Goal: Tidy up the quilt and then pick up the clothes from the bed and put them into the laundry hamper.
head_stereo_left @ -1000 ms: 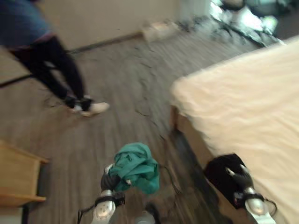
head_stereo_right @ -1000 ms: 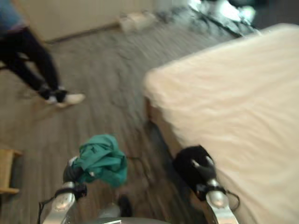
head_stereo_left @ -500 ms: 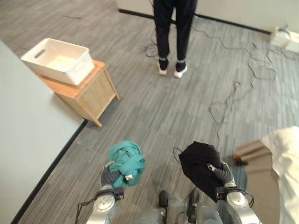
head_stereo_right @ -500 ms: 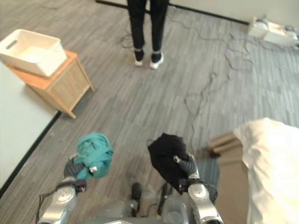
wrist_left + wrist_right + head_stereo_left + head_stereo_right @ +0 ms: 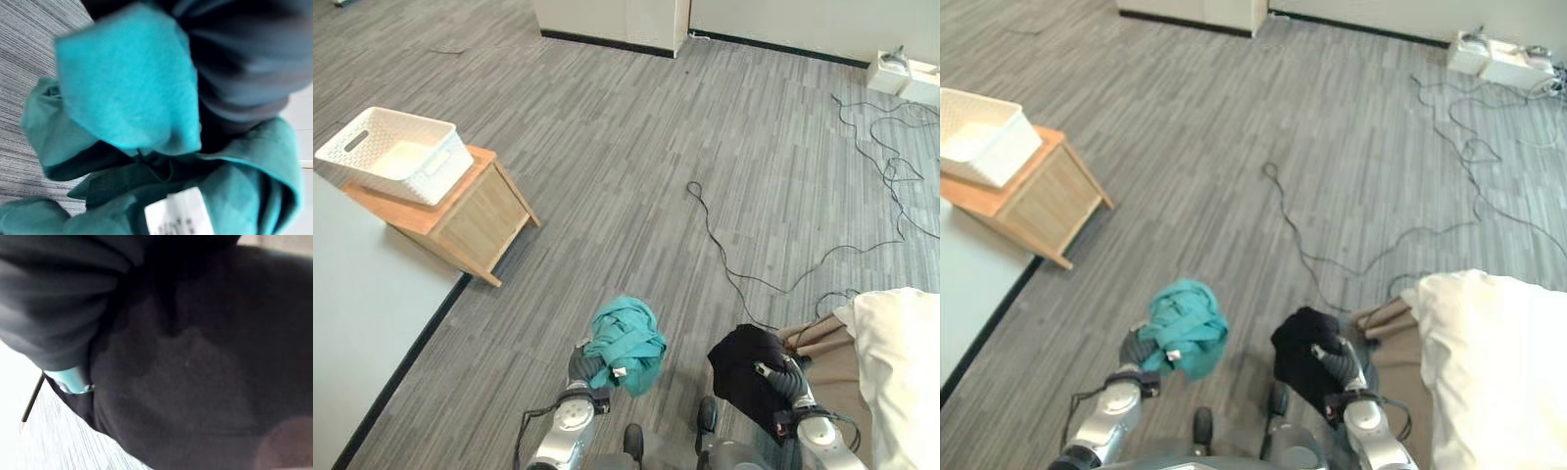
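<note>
Carrying stage: left hand (image 5: 584, 366) is clenched around a bunched teal cotton garment (image 5: 626, 343), right hand (image 5: 781, 379) clamped on a crumpled black garment (image 5: 741, 373), so next I'd head for the white woven laundry hamper (image 5: 393, 155) far left on the small wooden bench (image 5: 480, 211).

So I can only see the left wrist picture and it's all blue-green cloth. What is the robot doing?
Observer: The left hand is holding a bunched teal garment up over a grey striped floor.
Operator: Is the other hand holding something too?
Observer: Yes, the right hand is gripping a black garment.
Operator: Where's the basket?
Observer: A white hamper sits on a small wooden cabinet, ahead and to the robot's left.
Operator: And the bed?
Observer: A corner of the bed with a cream cover shows beside the right hand.
</note>
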